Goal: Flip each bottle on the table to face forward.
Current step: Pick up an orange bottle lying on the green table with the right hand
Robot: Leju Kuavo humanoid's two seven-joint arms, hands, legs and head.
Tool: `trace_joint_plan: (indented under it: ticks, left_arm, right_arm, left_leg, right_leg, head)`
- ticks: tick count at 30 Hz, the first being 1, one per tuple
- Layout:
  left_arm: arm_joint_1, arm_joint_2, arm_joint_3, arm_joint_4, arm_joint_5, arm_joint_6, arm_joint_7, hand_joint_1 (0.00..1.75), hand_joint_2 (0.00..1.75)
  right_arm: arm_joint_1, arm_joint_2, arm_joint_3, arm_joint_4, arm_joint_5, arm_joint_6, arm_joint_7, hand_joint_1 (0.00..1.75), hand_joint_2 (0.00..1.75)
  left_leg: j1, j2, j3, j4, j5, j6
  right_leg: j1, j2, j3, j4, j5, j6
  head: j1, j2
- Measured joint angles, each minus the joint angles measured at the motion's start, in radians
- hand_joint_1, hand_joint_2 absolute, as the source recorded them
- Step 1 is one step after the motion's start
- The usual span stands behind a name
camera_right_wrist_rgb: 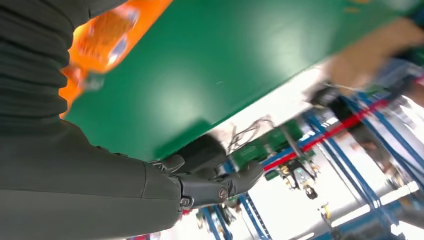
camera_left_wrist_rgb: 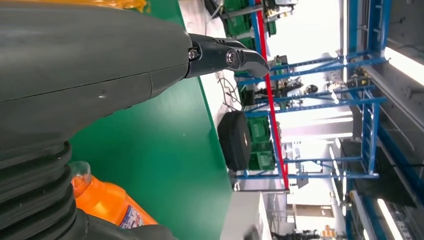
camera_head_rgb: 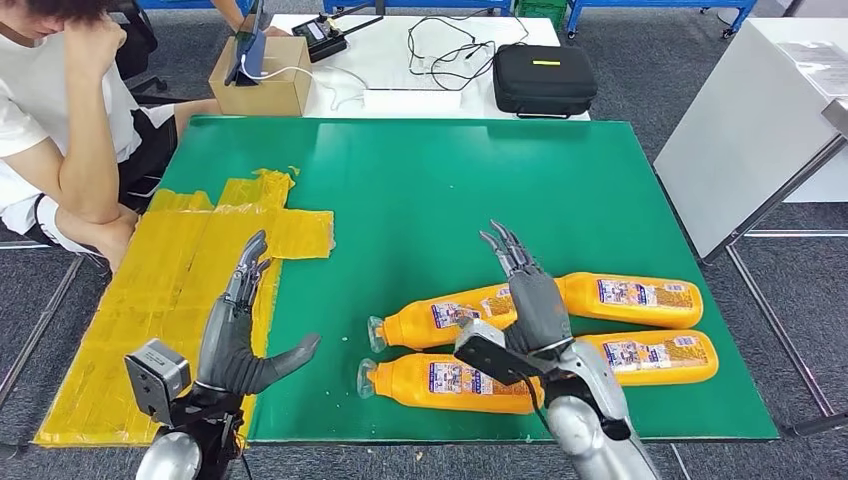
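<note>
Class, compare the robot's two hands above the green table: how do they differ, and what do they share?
The left hand hovers by the yellow tape patch, thumb spread wide; the right hand is over the orange bottles. The left has no bottle beneath it; the right partly hides two. Both are open, fingers pointing away from the robot, holding nothing.

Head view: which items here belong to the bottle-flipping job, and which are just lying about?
Job items:
- four orange bottles lying on the green table
- left robot hand, open
- right robot hand, open above the bottles

Lying about:
- yellow taped patch
- cardboard box
- black case
- cables
- seated person
</note>
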Motion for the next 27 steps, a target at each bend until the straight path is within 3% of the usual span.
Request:
trace_joint_plan:
  ticks: [5,11,27]
  left_arm:
    - [-0.027,-0.012,-0.002,0.011,0.009,-0.027,0.017,0.00,1.75]
    - [-0.044,-0.021,-0.002,0.027,0.017,-0.040,0.030,0.00,1.75]
    - [-0.060,-0.025,-0.002,0.058,0.028,-0.051,0.032,0.00,1.75]
  right_arm:
    - [-0.121,-0.033,0.063,0.147,0.144,0.032,0.038,0.00,1.75]
    - [-0.202,-0.046,0.125,0.283,0.196,0.041,0.042,0.00,1.75]
    - [-0.265,-0.073,0.206,0.431,0.186,0.101,0.008,0.00,1.75]
  left_leg:
    - [0.000,0.000,0.000,0.000,0.001,0.000]
    - [0.000,0.000,0.000,0.000,0.001,0.000]
    - [0.000,0.000,0.000,0.000,0.001,0.000]
  right_leg:
    - [0.000,0.000,0.000,0.000,0.002,-0.002]
    - [0.000,0.000,0.000,0.000,0.002,-0.002]
    - [0.000,0.000,0.000,0.000,0.002,-0.002]
  head:
    - [0.000,0.000]
    - [0.000,0.000]
    - [0.000,0.000]
